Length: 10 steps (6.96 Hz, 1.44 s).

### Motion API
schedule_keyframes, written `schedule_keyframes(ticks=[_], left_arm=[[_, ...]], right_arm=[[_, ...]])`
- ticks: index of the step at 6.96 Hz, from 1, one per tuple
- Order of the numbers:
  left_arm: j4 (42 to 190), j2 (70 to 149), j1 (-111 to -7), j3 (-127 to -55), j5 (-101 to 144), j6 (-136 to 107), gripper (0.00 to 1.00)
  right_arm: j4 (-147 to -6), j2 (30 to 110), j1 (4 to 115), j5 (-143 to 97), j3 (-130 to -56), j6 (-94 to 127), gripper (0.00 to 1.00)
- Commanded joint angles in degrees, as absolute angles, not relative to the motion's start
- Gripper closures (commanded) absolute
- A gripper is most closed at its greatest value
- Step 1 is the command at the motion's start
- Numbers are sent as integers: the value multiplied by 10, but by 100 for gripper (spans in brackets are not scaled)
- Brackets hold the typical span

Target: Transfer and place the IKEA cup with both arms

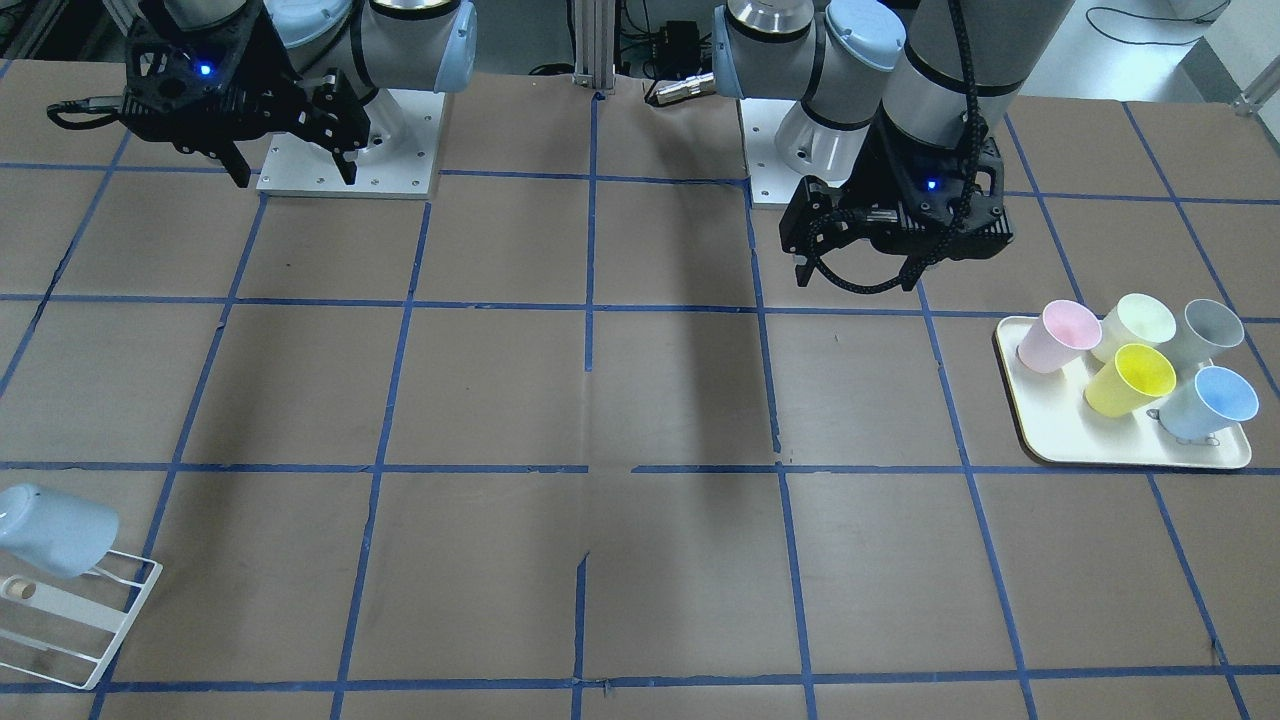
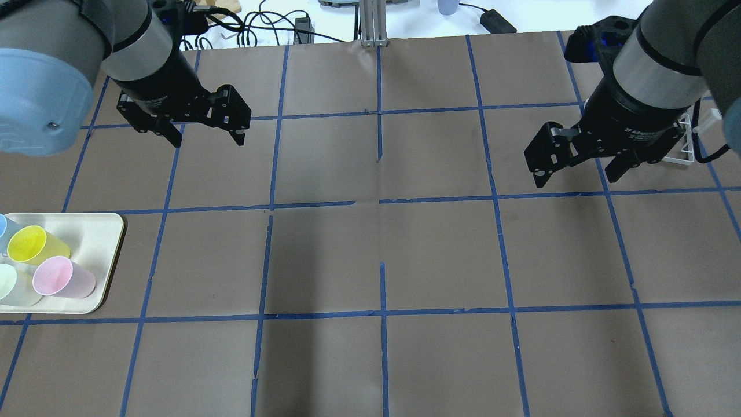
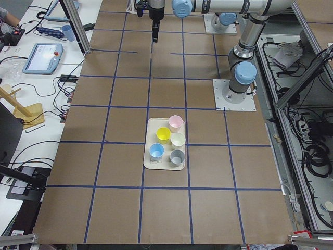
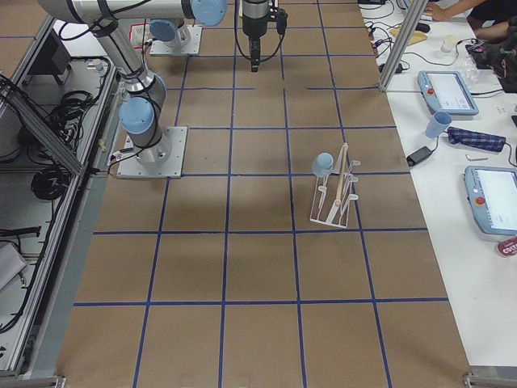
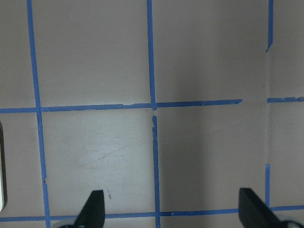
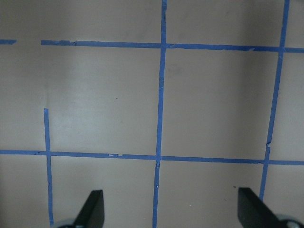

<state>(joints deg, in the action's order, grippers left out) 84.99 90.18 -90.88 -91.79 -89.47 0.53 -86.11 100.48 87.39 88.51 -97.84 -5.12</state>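
Two black grippers hang over the brown paper-covered table (image 2: 382,255) in the overhead view, the left gripper (image 2: 207,138) and the right gripper (image 2: 576,175). Both have jaws spread wide and hold nothing. The broad squares between them leave room for a hand-over, though a misaligned exchange there would likely drop whatever is passed. The front-facing view shows the pale sky-blue tapered plastic cup (image 1: 55,528) hanging tilted on the white wire rack (image 1: 110,620) on the robot's right. A sideways pull there could drag or tip the light rack, and the smooth tapered wall may slip from a shallow pinch. A blue-inside cup with a greyer wall (image 1: 1210,402) stands on the cream rectangular tray (image 1: 1030,430) on the robot's left and invites a wrong pick. The left side view shows the tray crowded with pastel cups (image 3: 178,139), one corner bare, so a low approach risks knocking neighbours. The right side view places the rack toward the operators' edge, where a dropped cup could roll off. Both wrist views show fingertips far apart over paper and blue tape (image 5: 152,57).
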Motion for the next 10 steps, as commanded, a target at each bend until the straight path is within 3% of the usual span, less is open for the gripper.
schedule_keyframes(ticks=[1, 10], left_arm=[[850, 902, -909, -918, -895, 5, 0], [850, 898, -909, -918, -895, 5, 0]], right_arm=[[-860, 1005, 875, 886, -978, -51, 0], [-895, 999, 842, 885, -981, -67, 0]])
